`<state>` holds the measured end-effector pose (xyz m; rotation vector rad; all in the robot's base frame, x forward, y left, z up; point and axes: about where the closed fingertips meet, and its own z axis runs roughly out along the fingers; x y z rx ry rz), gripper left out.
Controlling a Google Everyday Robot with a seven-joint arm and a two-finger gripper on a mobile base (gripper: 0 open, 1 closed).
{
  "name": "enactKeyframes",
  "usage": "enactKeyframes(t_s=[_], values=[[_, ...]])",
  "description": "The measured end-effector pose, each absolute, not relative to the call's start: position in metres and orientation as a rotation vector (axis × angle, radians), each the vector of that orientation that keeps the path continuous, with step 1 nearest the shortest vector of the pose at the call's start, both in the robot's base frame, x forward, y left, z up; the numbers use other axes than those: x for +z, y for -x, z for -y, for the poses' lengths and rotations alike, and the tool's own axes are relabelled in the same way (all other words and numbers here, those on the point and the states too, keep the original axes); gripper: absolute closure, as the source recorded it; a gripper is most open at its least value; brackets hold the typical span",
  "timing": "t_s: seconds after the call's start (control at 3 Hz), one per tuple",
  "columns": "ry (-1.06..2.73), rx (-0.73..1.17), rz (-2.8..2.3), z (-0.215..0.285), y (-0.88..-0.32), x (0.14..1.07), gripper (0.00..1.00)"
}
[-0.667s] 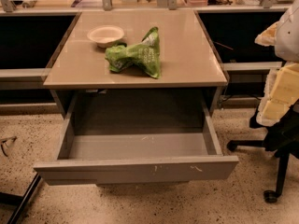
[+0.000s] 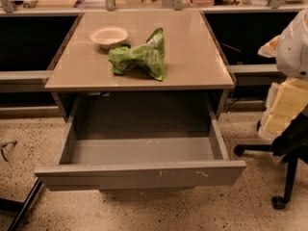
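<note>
Table (image 2: 192, 66) unmoved | drawer (image 2: 144, 174) stands pulled well out, as before | gripper (image 2: 285, 109) at right edge, apart from drawer's right side, sunk slightly since last frame, touching nothing, fully open | green bag (image 2: 139, 57) on tabletop just beside white bowl (image 2: 109, 35), both unshifted.

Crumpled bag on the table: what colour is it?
The bag is green, camera view; the gripper is at the right edge.

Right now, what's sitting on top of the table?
A white bowl and a crumpled green bag beside it. The bag hides whatever lies beneath. The gripper hangs beside the table.
</note>
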<state>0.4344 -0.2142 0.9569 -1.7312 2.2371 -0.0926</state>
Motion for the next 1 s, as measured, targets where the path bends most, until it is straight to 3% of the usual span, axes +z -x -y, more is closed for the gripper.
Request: enactKeyframes(t_s=[0.33, 1.0], values=[[1.78, 0.008, -2.281, 0.208, -0.411, 0.89, 0.0], [1.836, 0.119, -2.267, 0.191, -0.384, 0.853, 0.0]])
